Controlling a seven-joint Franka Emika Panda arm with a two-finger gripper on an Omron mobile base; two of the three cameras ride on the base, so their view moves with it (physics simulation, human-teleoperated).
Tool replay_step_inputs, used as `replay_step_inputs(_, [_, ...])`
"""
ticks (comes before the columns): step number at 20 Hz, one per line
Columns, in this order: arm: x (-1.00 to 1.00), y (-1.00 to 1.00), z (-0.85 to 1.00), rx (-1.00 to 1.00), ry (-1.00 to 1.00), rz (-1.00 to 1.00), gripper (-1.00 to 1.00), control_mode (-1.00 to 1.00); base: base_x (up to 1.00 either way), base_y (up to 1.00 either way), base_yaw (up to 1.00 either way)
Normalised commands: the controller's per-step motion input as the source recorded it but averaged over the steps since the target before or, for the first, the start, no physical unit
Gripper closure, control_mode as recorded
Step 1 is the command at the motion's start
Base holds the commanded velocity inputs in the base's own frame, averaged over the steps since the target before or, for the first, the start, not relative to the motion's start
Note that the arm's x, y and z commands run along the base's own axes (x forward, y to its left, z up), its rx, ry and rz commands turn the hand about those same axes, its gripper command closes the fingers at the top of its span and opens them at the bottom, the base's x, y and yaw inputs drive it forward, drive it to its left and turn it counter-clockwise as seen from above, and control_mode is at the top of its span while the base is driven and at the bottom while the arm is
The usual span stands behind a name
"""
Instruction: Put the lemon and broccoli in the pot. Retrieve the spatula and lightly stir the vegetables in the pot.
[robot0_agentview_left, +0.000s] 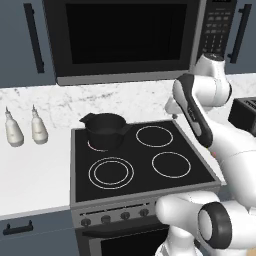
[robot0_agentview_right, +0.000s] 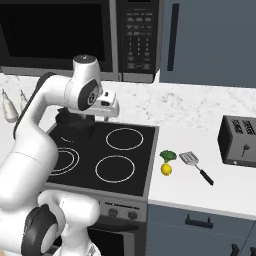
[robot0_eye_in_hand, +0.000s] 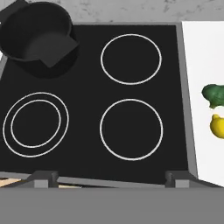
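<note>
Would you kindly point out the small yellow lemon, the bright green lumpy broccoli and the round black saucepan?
Small yellow lemon (robot0_agentview_right: 166, 169), right base view, middle of the fruit.
Bright green lumpy broccoli (robot0_agentview_right: 168, 156), right base view, its top.
Round black saucepan (robot0_agentview_left: 106, 131), left base view, front wall.

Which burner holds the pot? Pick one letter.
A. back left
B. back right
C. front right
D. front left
A: the pot sits on the stove's back left burner, while the other three rings are bare; the lemon and broccoli lie on the counter to the stove's right.
</note>
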Motion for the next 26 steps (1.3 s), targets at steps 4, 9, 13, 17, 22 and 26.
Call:
replay_step_inputs(4, [0.00,-0.96,-0.13,0.08,0.00,0.00,-1.00,-1.00,0.00,0.00,0.00])
replay_step_inputs(9, [0.00,-0.97,-0.40,0.01,0.00,0.00,-1.00,-1.00,0.00,0.00,0.00])
replay_step_inputs(13, [0.03,-0.86,-0.61,0.00,0.01,0.00,-1.00,-1.00,0.00,0.00,0.00])
replay_step_inputs(17, [0.11,-0.86,-0.68,-0.02,0.03,0.00,-1.00,-1.00,0.00,0.00,0.00])
replay_step_inputs(22, [0.15,-0.72,-0.63,-0.08,0.01,0.00,-1.00,-1.00,0.00,0.00,0.00])
replay_step_inputs(26, [0.29,-0.44,-0.57,-0.13,0.06,0.00,-1.00,-1.00,0.00,0.00,0.00])
